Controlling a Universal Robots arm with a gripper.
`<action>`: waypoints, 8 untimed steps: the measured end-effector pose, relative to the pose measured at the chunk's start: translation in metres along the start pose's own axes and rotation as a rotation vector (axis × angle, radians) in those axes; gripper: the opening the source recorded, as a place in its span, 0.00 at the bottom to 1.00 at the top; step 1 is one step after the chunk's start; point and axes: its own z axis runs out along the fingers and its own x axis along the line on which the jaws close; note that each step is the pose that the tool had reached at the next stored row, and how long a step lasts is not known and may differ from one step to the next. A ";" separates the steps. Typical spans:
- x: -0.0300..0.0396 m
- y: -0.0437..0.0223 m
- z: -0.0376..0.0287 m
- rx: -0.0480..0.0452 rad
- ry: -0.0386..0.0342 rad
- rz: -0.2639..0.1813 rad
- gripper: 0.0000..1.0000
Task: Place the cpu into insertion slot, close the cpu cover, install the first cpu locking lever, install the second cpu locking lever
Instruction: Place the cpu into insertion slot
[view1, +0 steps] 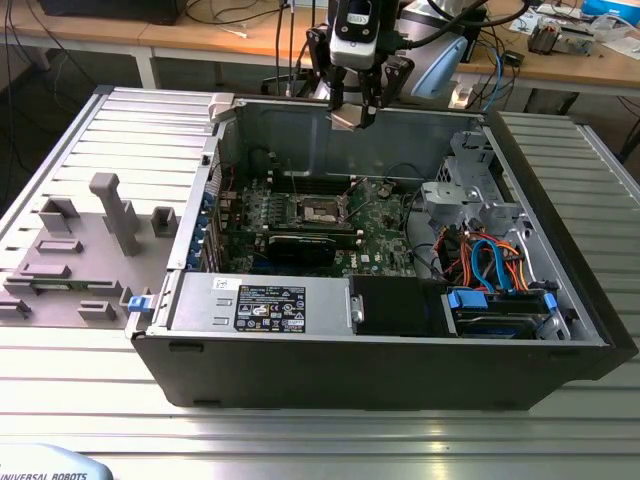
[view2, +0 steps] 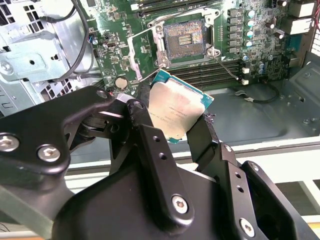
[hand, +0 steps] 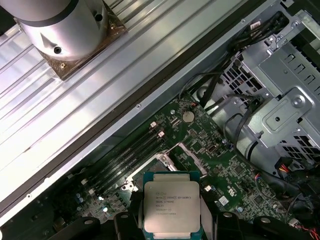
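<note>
On the exterior view's left, a grey parts tray (view1: 60, 270) sits on the ribbed table (view1: 300, 440), just beside the open PC case (view1: 350, 372). Its pegs & pockets look made to hold components ready for pickup.

Moving right into the case, the green motherboard (view1: 385, 235) lies flat on the case floor, so the work can be reached straight from above. The long black graphics card (view1: 300, 248) runs along its near edge. The insertion slot (view1: 322, 208) is near mid-board w/ nothing in it. In the second wrist view its dark centre (view2: 184, 42) is bare, & the cpu cover (view2: 133, 54) is swung open to one side, prob. so the chip can drop in unobstructed.

Above the case's back wall hangs the claw (view1: 352, 112), shut on the cpu (view2: 175, 112). The fingers (view2: 137, 112) pinch opposite edges, which leaves the metal top & the underside untouched. The chip is held roughly flat, high above the board & well apart from the slot, i.e. not yet seated. In the first wrist view the cpu (hand: 172, 207) hangs near the memory slots (hand: 125, 160).

Far right are the drive cage (view1: 465, 185) & blue/orange cables (view1: 490, 260), well apart from the claw.
</note>
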 end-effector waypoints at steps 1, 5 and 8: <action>0.0000 0.0000 0.0000 0.0000 0.0000 0.000 0.54; 0.0000 0.0000 0.0000 0.0000 0.0000 0.000 0.54; 0.0000 0.0000 0.0000 0.0000 0.0000 0.000 0.54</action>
